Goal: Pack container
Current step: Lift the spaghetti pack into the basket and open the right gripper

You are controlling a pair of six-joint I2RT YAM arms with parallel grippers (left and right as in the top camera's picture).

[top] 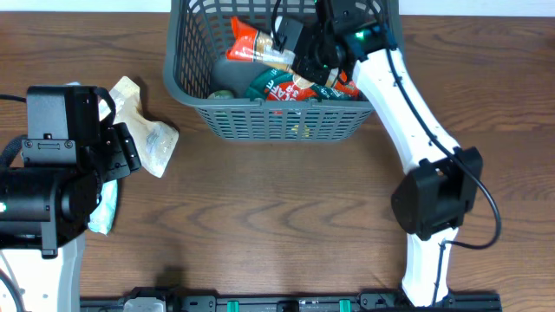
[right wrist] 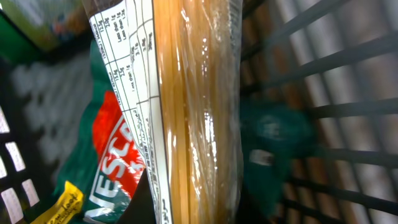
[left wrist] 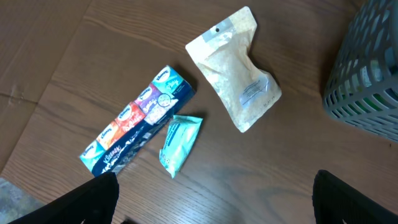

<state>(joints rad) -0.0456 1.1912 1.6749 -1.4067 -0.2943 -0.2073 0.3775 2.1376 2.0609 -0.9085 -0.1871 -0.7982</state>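
Observation:
The container (top: 186, 87), a dark grey lattice basket, stands at the table's far middle, and its corner shows in the left wrist view (left wrist: 367, 81). My right gripper (top: 310, 59) reaches down inside it, shut on a clear spaghetti packet (right wrist: 193, 93) that runs up from between its fingers (right wrist: 194, 208). Under that packet lies a green and red coffee packet (right wrist: 93, 155). My left gripper (left wrist: 224, 208) hangs open and empty over the table's left side. Ahead of it lie a beige pouch (left wrist: 239, 74), a blue tissue multipack (left wrist: 140, 118) and a small teal packet (left wrist: 179, 143).
In the overhead view the beige pouch (top: 143, 130) lies left of the basket, next to the left arm, with the teal packet (top: 104, 208) half under that arm. Bare wood spreads between the two arms. The right arm's base (top: 434, 204) stands at the right.

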